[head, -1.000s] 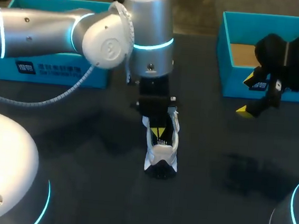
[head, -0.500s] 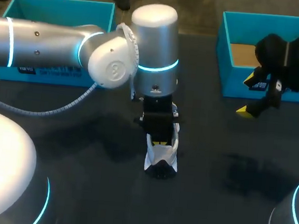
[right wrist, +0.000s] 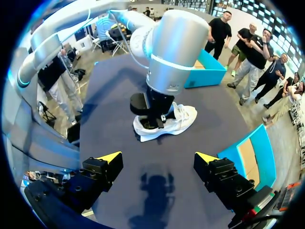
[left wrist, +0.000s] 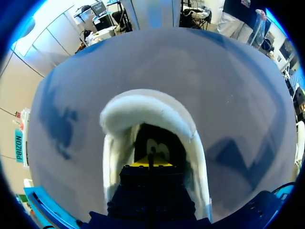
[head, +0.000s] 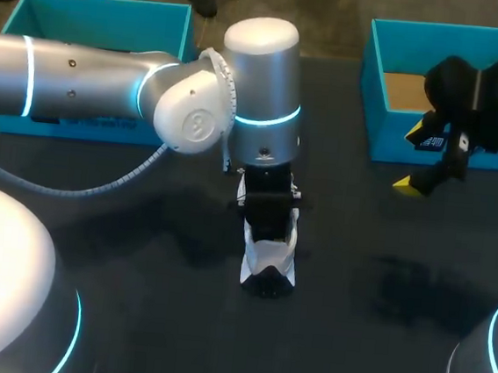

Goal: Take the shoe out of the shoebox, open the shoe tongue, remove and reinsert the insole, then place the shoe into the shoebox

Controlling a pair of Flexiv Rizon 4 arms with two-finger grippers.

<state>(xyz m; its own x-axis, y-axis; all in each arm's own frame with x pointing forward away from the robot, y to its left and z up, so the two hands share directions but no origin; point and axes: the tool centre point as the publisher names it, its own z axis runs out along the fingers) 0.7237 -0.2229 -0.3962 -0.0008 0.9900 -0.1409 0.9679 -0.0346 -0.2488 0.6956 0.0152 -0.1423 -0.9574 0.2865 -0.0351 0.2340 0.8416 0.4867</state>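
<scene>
A white shoe (head: 268, 263) stands upright on the dark table, near the middle. My left gripper (head: 268, 215) points straight down into its opening. In the left wrist view this gripper (left wrist: 151, 163) is shut, its yellow tips pressed together deep inside the shoe (left wrist: 143, 107), just above the dark insole (left wrist: 158, 148). I see nothing held between the tips. My right gripper (head: 410, 158) hangs open in front of the right shoebox (head: 377, 93), well away from the shoe. Seen from the right wrist, the right gripper (right wrist: 157, 157) has nothing between its fingers, and the shoe (right wrist: 183, 118) lies ahead under my left arm.
A second teal box (head: 98, 13) sits at the back left, partly behind my left arm (head: 109, 85). The right shoebox shows a bare brown cardboard floor (head: 406, 90).
My left arm has shifted right and sunk lower into the shoe; its yellow tips, visible above the opening a second ago, are now hidden in the head view. The right arm has not moved.
</scene>
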